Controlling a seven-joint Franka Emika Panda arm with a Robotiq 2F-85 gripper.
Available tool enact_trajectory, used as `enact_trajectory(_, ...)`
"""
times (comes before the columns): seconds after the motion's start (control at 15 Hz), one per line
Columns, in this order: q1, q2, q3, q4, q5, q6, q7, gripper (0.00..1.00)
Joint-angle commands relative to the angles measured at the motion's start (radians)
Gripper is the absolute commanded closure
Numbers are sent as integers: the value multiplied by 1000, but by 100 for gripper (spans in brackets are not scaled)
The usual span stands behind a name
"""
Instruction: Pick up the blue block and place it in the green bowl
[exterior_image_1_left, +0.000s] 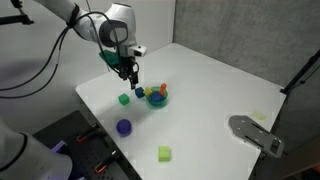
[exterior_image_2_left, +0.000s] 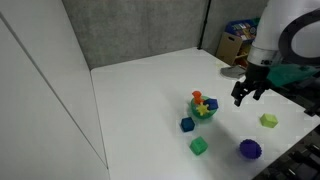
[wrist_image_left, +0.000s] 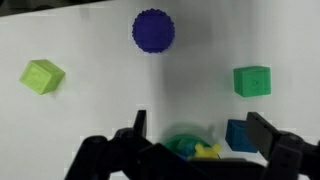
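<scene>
The blue block (exterior_image_2_left: 187, 124) is a small dark blue angular piece on the white table, just beside the green bowl (exterior_image_2_left: 204, 110). In the wrist view the block (wrist_image_left: 240, 135) sits right of the bowl (wrist_image_left: 180, 143), near my right finger. The bowl (exterior_image_1_left: 157, 99) holds a few small coloured toys, one yellow. My gripper (wrist_image_left: 203, 135) is open and empty. It hangs above the table near the bowl in both exterior views (exterior_image_1_left: 132, 75) (exterior_image_2_left: 250, 93). The block (exterior_image_1_left: 139, 91) lies well below it.
A green cube (wrist_image_left: 252, 81) (exterior_image_2_left: 199, 146), a purple-blue ball (wrist_image_left: 153, 30) (exterior_image_2_left: 249, 149) and a yellow-green cube (wrist_image_left: 42, 76) (exterior_image_2_left: 268, 120) lie on the table (exterior_image_1_left: 210, 90). A grey flat object (exterior_image_1_left: 255, 133) sits at one table edge.
</scene>
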Motion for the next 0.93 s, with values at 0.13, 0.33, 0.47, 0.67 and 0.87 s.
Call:
enact_trajectory(0.13,56,182,5,102,-1,99,42,0)
enact_trajectory(0.33,95,253,-3,142,-18,151,65,0)
enact_trajectory(0.47,126,301,-15,168,-41,189,100,0)
enact_trajectory(0.67,182,380,-42,210,-83,245,167,0)
enact_trajectory(0.87,248,459,-81,263,-119,280,230,0)
